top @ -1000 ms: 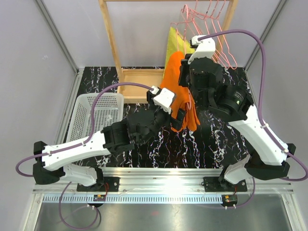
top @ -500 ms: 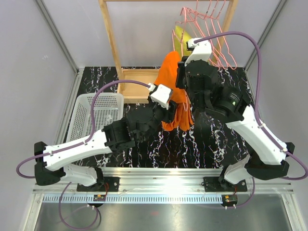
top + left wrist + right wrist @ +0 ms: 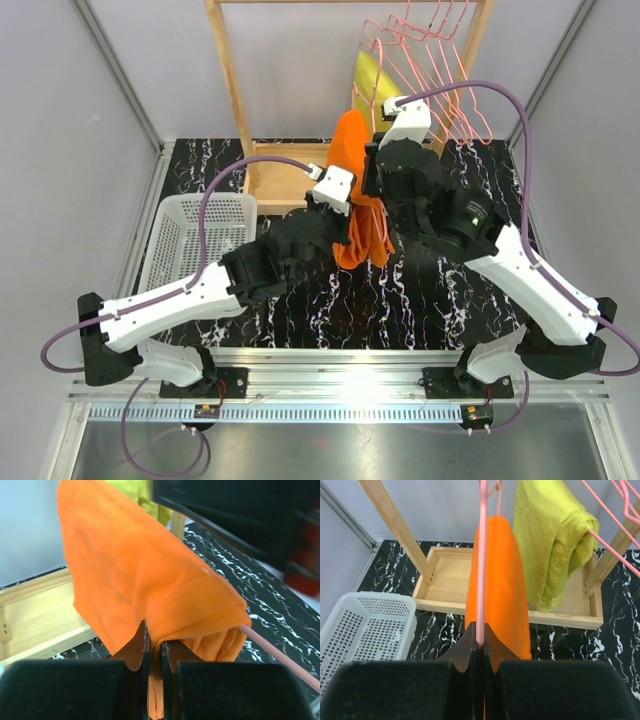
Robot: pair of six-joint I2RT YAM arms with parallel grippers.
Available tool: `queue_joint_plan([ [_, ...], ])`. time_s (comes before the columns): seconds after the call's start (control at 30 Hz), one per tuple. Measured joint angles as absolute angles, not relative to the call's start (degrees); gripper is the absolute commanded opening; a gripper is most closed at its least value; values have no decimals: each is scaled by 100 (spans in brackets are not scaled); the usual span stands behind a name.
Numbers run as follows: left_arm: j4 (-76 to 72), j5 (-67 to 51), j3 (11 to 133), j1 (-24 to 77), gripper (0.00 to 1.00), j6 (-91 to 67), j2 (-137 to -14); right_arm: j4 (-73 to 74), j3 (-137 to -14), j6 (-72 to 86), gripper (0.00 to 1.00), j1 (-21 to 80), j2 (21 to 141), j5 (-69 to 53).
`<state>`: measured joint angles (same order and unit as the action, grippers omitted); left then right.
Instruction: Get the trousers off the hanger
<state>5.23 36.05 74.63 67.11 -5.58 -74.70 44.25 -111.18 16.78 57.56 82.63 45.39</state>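
Orange trousers [image 3: 135, 575] are draped over the hanger [image 3: 482, 555] between the arms. The left gripper [image 3: 155, 652] is clamped on a cloth fold, apparently for pulling; the right gripper [image 3: 480, 647] is clamped on the wire, steadying it.

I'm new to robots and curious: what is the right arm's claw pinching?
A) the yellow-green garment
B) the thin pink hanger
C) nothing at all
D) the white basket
B: in the right wrist view the right gripper is shut on the wire of the hanger, with the trousers hanging beside it.
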Motion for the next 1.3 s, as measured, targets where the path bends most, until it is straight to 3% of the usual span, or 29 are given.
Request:
queue_joint_plan([
  [0.37,727,3378,7603,6364,0,-711,-7452,3798,-9537,1850,0,5782,7380,4539],
  [0.77,1076,3186,7992,6412,0,-637,-6783,2873,-8731,1831,0,5395,7415,4609],
  [1.3,1765,4167,8368,6414,0,423,-5763,2676,-7922,2084,0,4801,7389,4180],
])
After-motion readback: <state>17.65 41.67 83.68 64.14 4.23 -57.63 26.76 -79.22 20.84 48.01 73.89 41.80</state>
